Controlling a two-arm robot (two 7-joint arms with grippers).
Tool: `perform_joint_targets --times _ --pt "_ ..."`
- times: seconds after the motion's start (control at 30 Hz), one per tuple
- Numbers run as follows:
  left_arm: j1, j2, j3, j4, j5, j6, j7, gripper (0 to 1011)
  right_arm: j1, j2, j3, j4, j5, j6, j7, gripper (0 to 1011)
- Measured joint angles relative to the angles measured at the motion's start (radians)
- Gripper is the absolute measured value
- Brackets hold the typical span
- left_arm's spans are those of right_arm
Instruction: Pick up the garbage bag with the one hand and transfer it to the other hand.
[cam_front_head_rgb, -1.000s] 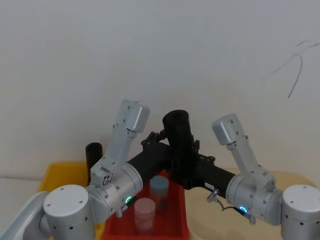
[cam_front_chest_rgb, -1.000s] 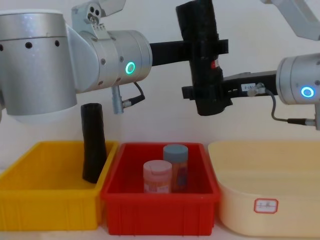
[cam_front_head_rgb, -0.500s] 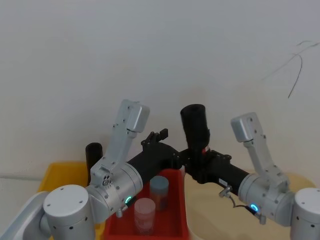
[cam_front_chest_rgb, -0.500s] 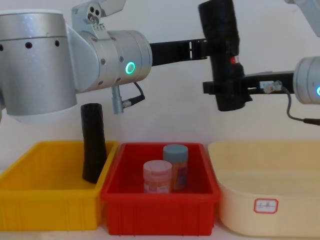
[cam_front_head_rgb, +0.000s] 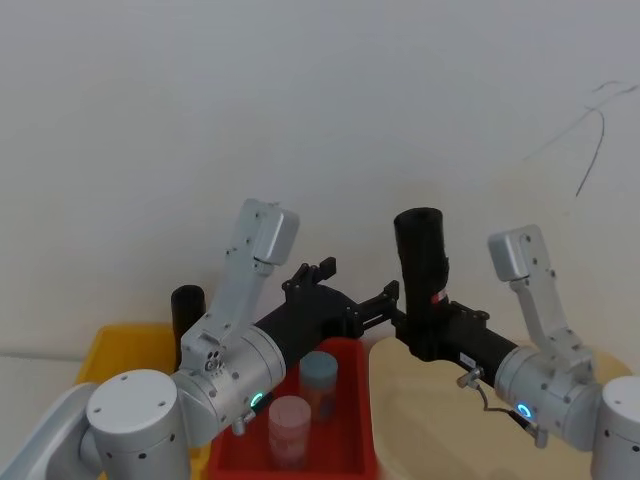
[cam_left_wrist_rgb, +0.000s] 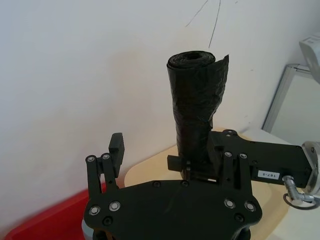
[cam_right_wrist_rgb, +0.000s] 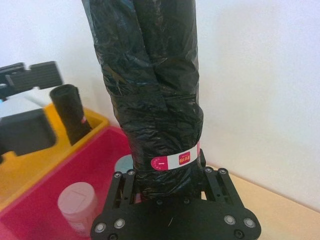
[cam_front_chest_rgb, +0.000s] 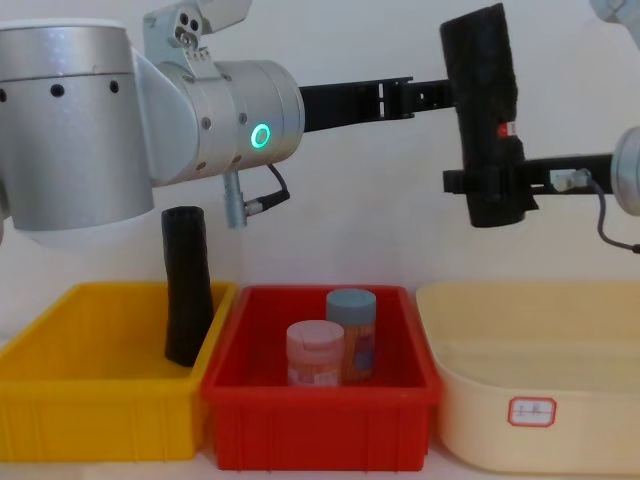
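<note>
- Leaning in the yellow bin (cam_front_chest_rgb: 60, 400), the plain black roll (cam_front_chest_rgb: 187, 290) stands right under the green-ringed left arm. If that arm drops as it pulls back, it may knock the roll over.
- Standing released with its fingers spread, the left gripper (cam_front_chest_rgb: 425, 95) holds nothing, yet its tips sit just beside the garbage bag (cam_front_chest_rgb: 482, 90). I cannot tell whether one touches the plastic. A sideways retreat could catch the loose flap that the left wrist view shows near the top of the roll and drag the roll askew.
- Below, the red bin (cam_front_chest_rgb: 320, 420) holds two jars (cam_front_chest_rgb: 315, 350). A roll tugged leftward and dropped would probably land among them and tip them.
- The garbage bag hangs in the air, nearly upright with a slight tilt, above the near-left end of the beige tub (cam_front_chest_rgb: 520, 440).
- The right gripper (cam_front_chest_rgb: 490, 180), on the blue-ringed arm, is clenched on the roll low down, below the red-and-white label band (cam_right_wrist_rgb: 172, 161). Most of the roll rises above the hold, so a quick swing could lever it over.
- The wrinkled plastic looks soft and slick, so the layers may squash or slide between the fingers, letting the roll creep down and fall into the tub.
</note>
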Motion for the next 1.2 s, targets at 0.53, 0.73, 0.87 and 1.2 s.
perform_joint_targets --times 0.53,0.73,0.87,1.2 --pt "0.024 0.021 -0.020 -0.030 0.006 0.000 0.005 1001 -0.025 -0.001 0.051 0.009 -0.010 0.016 -0.055 563" --pt "0.049 0.041 -0.044 -0.058 0.019 0.008 0.032 1001 -0.056 0.008 0.068 -0.018 -0.011 0.041 -0.071 562" --pt "0.070 0.056 -0.065 -0.075 0.033 0.016 0.062 1001 -0.077 0.012 0.077 -0.035 -0.010 0.064 -0.079 563" --pt "0.108 0.082 -0.116 -0.097 0.065 0.030 0.128 1001 -0.129 0.016 0.098 -0.061 -0.002 0.128 -0.098 562"
